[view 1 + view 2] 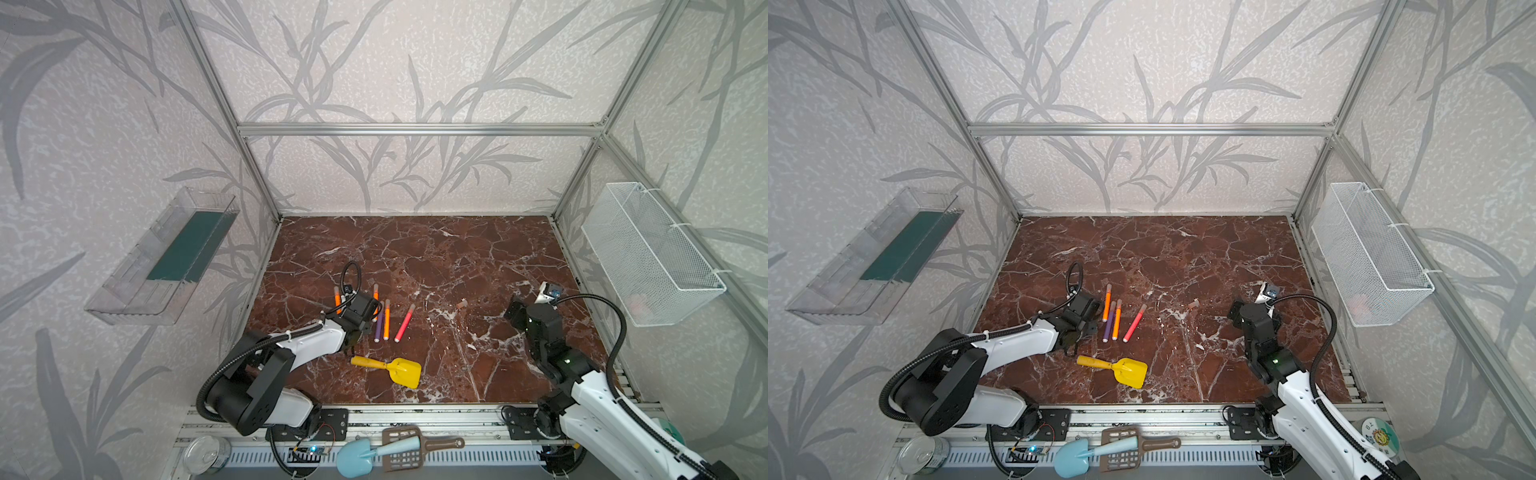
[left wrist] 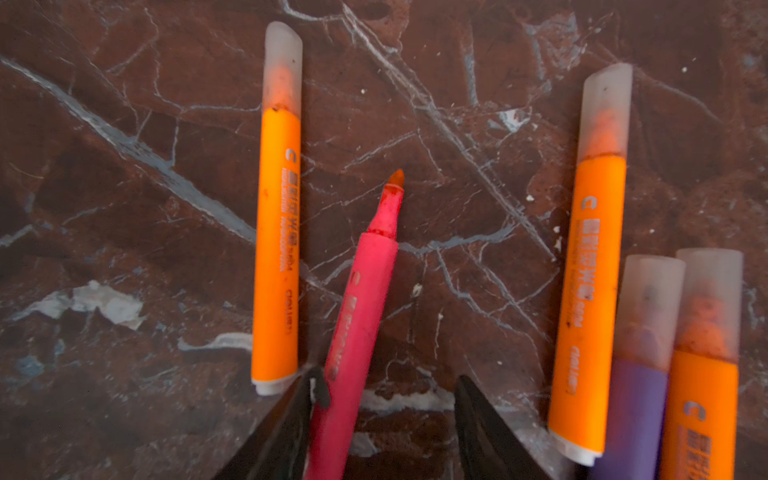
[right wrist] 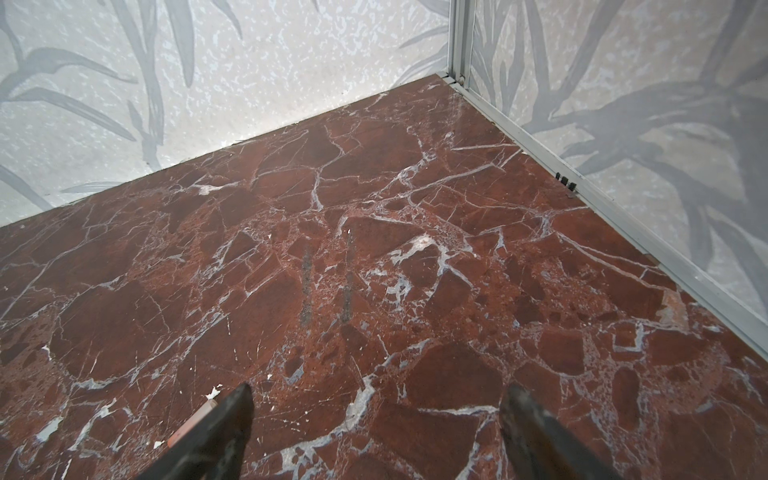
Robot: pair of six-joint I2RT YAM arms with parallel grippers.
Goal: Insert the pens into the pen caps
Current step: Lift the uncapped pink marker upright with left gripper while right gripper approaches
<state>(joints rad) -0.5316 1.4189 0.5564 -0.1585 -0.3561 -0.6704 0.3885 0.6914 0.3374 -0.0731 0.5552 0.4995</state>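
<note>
The left gripper (image 2: 386, 374) stood half open about an uncapped red-pink pen (image 2: 361, 299) (touching one finger, not clamped); capped orange pens (image 2: 276, 249) flanked it. Farther off, the right gripper (image 3: 380, 392) gaped empty beside a loose pen cap (image 3: 189, 426).

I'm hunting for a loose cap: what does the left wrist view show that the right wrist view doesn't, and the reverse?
Only left wrist: an uncapped red-pink pen between the open jaws of the left gripper, with capped orange pens and a capped purple pen alongside. Only right wrist: a loose cap beside the open right gripper, and the wall corner. Both: the marble table.
</note>
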